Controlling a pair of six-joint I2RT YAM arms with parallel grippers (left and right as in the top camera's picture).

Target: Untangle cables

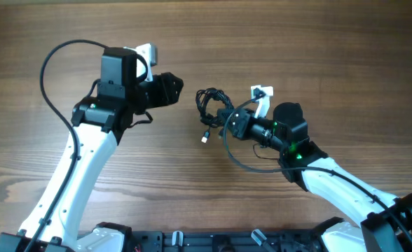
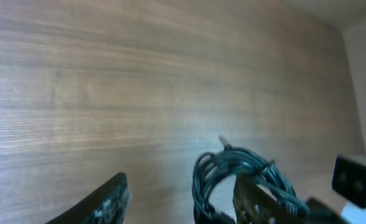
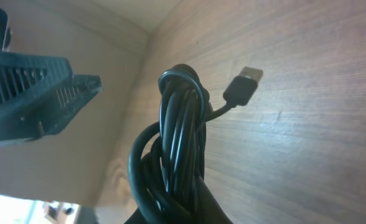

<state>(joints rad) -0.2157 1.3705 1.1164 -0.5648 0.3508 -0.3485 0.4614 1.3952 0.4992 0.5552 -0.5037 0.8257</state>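
The cables (image 1: pixel 209 105) are a bunched knot of thin black wires held just above the table centre, with a plug end (image 1: pixel 204 138) hanging down. My right gripper (image 1: pixel 228 123) is shut on the bundle's lower right part. In the right wrist view the bundle (image 3: pixel 177 143) rises from my fingers (image 3: pixel 183 214), with a USB plug (image 3: pixel 245 84) sticking out to the right. My left gripper (image 1: pixel 180 89) is open and empty just left of the knot. In the left wrist view (image 2: pixel 183 202) the bundle (image 2: pixel 223 168) sits ahead, by the right finger.
The wooden table (image 1: pixel 318 49) lies all around. The right arm's thicker black cable (image 1: pixel 241 159) loops beside its wrist, and the left arm's cable (image 1: pixel 48 63) arcs at the far left. The arm bases stand at the front edge.
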